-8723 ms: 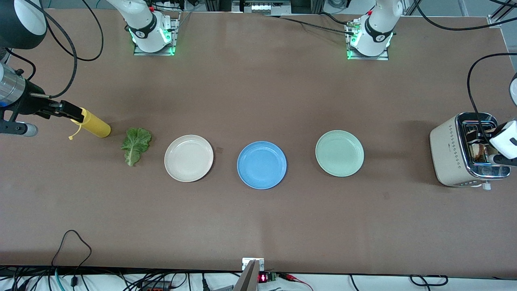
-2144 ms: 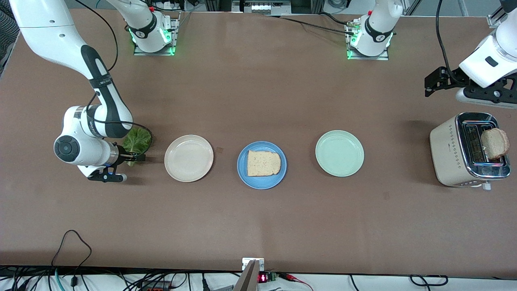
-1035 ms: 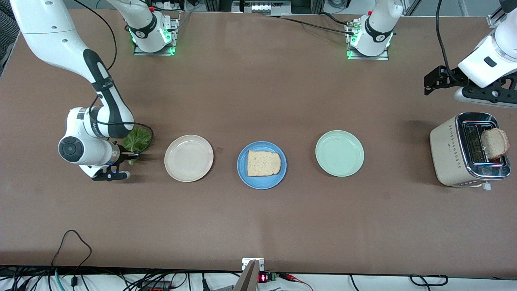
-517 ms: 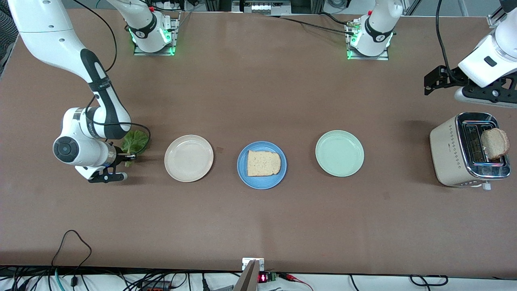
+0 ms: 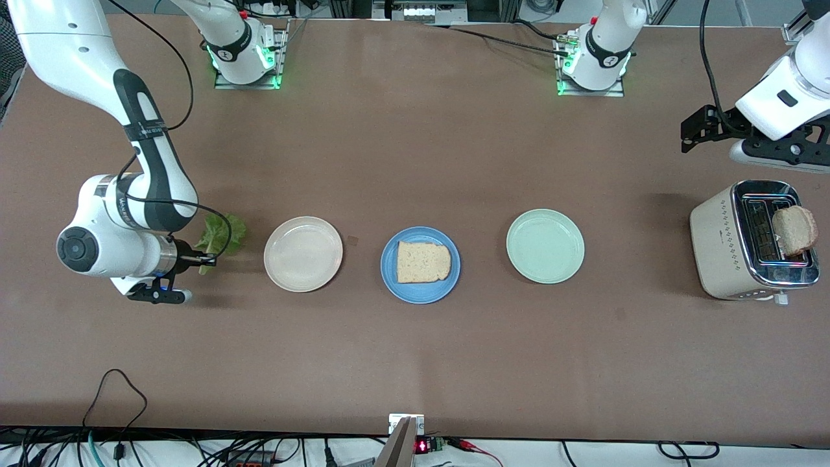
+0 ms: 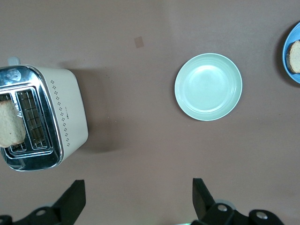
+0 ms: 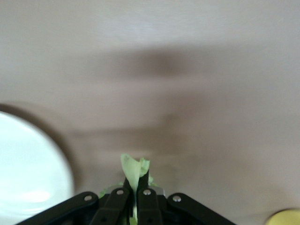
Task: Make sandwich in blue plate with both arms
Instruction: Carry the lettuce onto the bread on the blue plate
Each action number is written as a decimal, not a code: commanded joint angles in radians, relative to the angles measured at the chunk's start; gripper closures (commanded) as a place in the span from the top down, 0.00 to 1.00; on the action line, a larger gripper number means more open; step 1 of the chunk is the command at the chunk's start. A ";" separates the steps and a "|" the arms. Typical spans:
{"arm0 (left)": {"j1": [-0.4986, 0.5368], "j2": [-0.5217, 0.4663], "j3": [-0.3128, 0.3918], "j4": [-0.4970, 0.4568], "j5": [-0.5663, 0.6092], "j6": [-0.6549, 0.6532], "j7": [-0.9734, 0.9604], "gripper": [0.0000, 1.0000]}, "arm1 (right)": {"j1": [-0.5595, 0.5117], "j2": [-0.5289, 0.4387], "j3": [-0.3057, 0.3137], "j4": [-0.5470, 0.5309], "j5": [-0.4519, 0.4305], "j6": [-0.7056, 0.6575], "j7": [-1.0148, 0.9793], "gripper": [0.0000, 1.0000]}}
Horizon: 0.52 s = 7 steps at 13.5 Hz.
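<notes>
The blue plate [image 5: 420,264] in the middle of the table holds one slice of bread [image 5: 423,262]; its edge shows in the left wrist view [image 6: 293,54]. My right gripper [image 5: 209,259] is shut on the green lettuce leaf [image 5: 220,235], lifted beside the cream plate [image 5: 303,253] at the right arm's end; the right wrist view shows the leaf [image 7: 134,169] pinched between the fingers. My left gripper [image 5: 688,134] is open and empty, up over the table by the toaster [image 5: 746,241]. A second bread slice [image 5: 794,230] stands in the toaster's slot.
A pale mint-green plate [image 5: 545,245] lies between the blue plate and the toaster. The cream plate [image 7: 28,168] and a yellow object [image 7: 283,218] show in the right wrist view. Cables hang along the table's near edge.
My right gripper has come down and closed on the lettuce. The left arm has moved up and sideways.
</notes>
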 commanded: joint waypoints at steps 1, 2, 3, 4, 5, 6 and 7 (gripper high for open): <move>-0.001 0.002 -0.001 0.016 -0.011 -0.012 0.000 1.00 | 0.051 -0.006 0.001 0.051 0.068 -0.059 0.174 0.00; -0.001 0.002 -0.001 0.016 -0.011 -0.012 0.000 1.00 | 0.071 -0.004 0.003 0.058 0.087 -0.059 0.240 0.00; 0.002 0.002 -0.001 0.018 -0.011 -0.012 0.002 1.00 | 0.100 0.002 0.003 0.071 0.120 -0.059 0.315 0.00; 0.002 0.002 0.001 0.018 -0.013 -0.012 0.002 1.00 | 0.124 0.009 0.003 0.084 0.166 -0.058 0.393 0.00; 0.004 0.002 0.001 0.016 -0.011 -0.012 0.002 1.00 | 0.149 0.023 0.003 0.101 0.215 -0.053 0.465 0.00; 0.004 0.002 0.001 0.016 -0.013 -0.012 0.002 1.00 | 0.169 0.038 0.003 0.130 0.263 -0.050 0.531 0.00; 0.004 0.002 0.001 0.018 -0.011 -0.012 0.002 1.00 | 0.197 0.058 0.003 0.159 0.309 -0.044 0.611 0.00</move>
